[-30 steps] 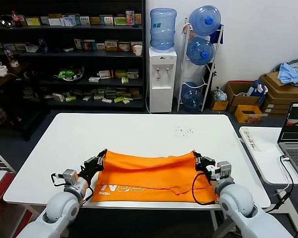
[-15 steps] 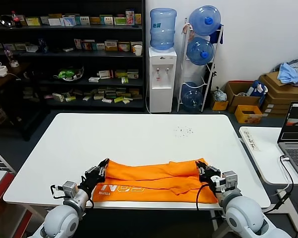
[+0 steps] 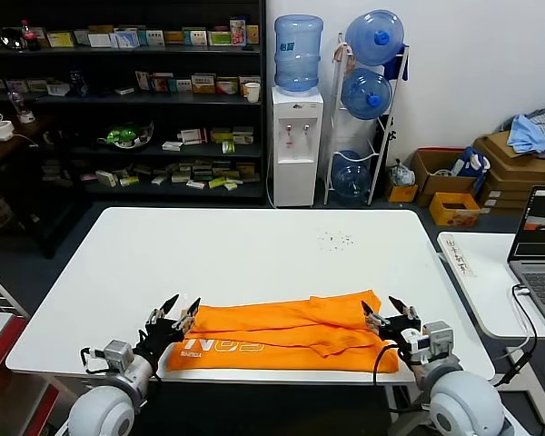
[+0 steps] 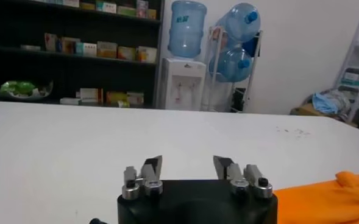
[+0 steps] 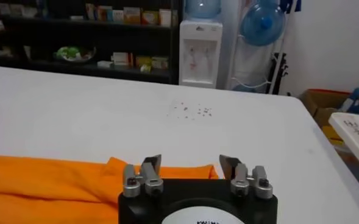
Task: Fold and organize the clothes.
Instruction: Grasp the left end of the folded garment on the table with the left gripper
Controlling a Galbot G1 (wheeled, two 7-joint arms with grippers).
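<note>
Lying folded into a long band along the near edge of the white table [image 3: 254, 245], the orange T-shirt [image 3: 282, 331] is showing its white lettering close to its left end. Both arms are reaching in low from the near side, forearms angled up toward the table edge, each one ending at one end of the band.

The left gripper [image 3: 174, 312] is sitting just off the shirt's left end, fingers pointing away from the robot and spread wide, holding nothing. From its own wrist camera, the two fingertips [image 4: 152, 165] are standing well apart over bare white tabletop, with the orange fabric off to one side of them.

The right gripper [image 3: 388, 312] is posed the same way at the shirt's right end, jaws parted wide and empty. Its wrist camera is showing the fingertips [image 5: 151, 164] apart just above the folded fabric's edge, not pinching it; whether they are brushing the cloth is unclear.
</note>
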